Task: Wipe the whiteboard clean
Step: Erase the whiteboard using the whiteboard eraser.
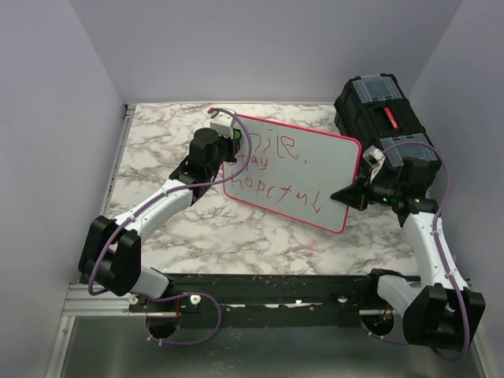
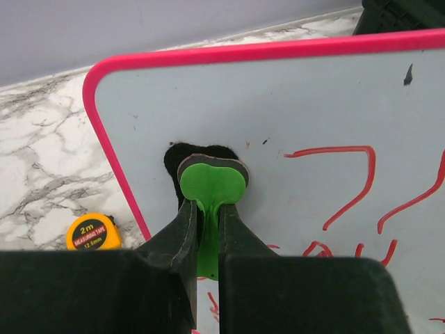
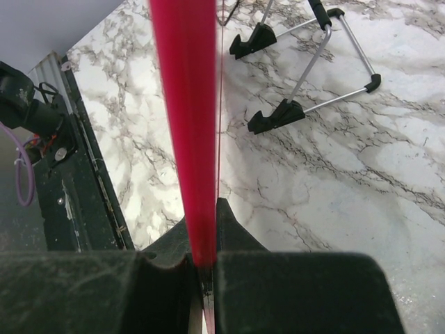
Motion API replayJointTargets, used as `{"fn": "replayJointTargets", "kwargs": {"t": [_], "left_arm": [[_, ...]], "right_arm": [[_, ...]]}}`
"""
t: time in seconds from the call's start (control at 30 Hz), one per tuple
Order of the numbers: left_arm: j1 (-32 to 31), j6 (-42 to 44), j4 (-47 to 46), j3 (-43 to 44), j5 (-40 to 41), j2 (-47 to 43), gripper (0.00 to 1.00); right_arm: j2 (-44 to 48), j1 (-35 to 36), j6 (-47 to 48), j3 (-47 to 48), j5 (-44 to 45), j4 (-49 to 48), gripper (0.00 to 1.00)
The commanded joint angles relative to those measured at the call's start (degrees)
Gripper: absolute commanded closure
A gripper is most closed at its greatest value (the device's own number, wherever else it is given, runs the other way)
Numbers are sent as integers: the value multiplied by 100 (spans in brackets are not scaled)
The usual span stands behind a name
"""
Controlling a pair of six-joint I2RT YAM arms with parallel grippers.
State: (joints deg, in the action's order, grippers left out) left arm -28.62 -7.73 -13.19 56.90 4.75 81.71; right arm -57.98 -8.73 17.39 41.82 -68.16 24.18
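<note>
The whiteboard [image 1: 291,169], red lettering across it, is tilted over the middle of the counter [image 1: 260,236]. The right fingers [image 3: 226,233] are clamped on its pink right rim. The left fingers [image 2: 186,226] are closed on a green eraser [image 2: 212,184], whose black pad touches the board's far-left part. Bare marble lies near and left. A black toolbox [image 1: 378,110] sits just beyond the right edge, lids shut, contents hidden. Only the left wrist view shows a yellow tape measure [image 2: 94,233], and only the right wrist view a wire stand [image 3: 272,117].
</note>
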Motion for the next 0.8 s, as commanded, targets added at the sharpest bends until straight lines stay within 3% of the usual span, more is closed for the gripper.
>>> {"fn": "replayJointTargets", "kwargs": {"t": [0.0, 0.27, 0.53, 0.77], "left_arm": [[-25, -39, -42, -136, -200, -7, 100], [-278, -36, -298, -6, -744, -68, 100], [-377, -45, -451, -205, -601, -119, 100], [130, -311, -297, -4, -520, -38, 100]], "right_arm": [[41, 26, 401, 54, -75, -221, 99], [36, 26, 400, 55, -70, -220, 99], [59, 26, 401, 54, -57, -221, 99], [66, 24, 415, 55, -61, -208, 99]]}}
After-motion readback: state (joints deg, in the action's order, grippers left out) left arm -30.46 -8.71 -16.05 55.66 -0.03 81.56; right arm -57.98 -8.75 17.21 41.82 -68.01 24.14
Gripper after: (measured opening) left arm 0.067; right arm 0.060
